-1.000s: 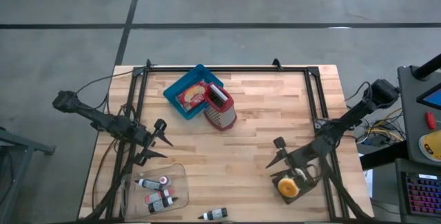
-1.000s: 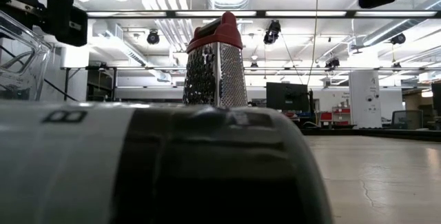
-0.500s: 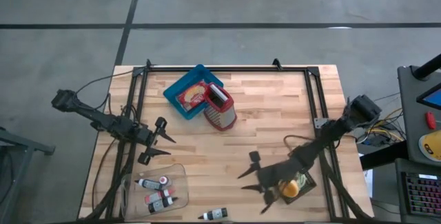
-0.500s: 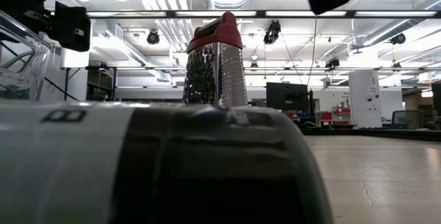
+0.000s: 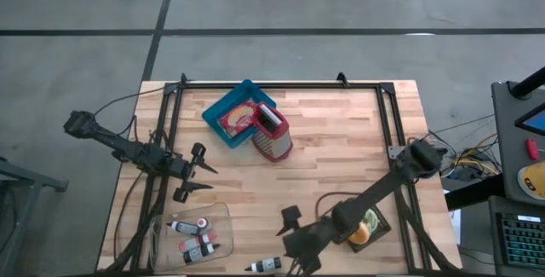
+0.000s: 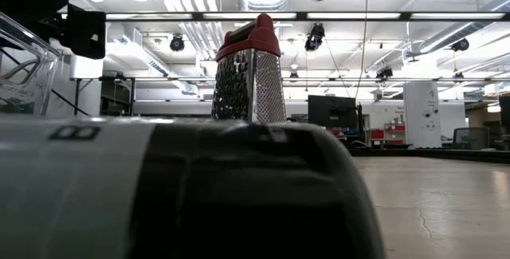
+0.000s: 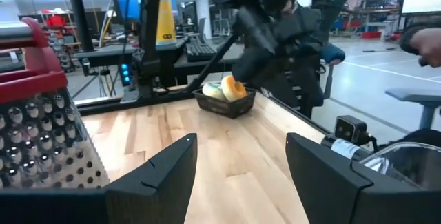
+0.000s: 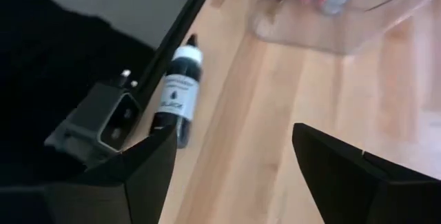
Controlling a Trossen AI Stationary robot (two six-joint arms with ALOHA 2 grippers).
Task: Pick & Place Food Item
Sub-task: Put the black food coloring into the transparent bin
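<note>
– Where the worktop [image 5: 341, 141] has its front right corner, what sits there?
– Food item [image 5: 361, 230], yellow-orange, rounded, in a small dark tray [image 5: 377, 222]. Tray close to the right edge. The left wrist view shows the same item [image 7: 227, 88] heaped in its tray [image 7: 224, 105], with something pale green beside the yellow.
– Anything holding it?
– No. The right arm reaches over the tray toward the middle of the front edge. Right gripper [image 5: 294, 241] is past the tray, well apart from the food, fingers spread wide, nothing between them.
– And below that gripper?
– A small bottle [image 5: 264, 265], white collar and pale label, lying on its side along the front edge. The right wrist view has it [image 8: 176, 89] just ahead of the spread fingers.
– Left side?
– Left gripper [image 5: 197, 175] hangs near the left edge, fingers apart, empty. A clear tub [image 5: 194, 234] with more small bottles sits at the front left corner.
– Back of the worktop?
– Blue bin [image 5: 223, 106] holding a red packet [image 5: 238, 119], toward the back left. A red-topped box grater [image 5: 272, 132] stands upright, touching the bin.
</note>
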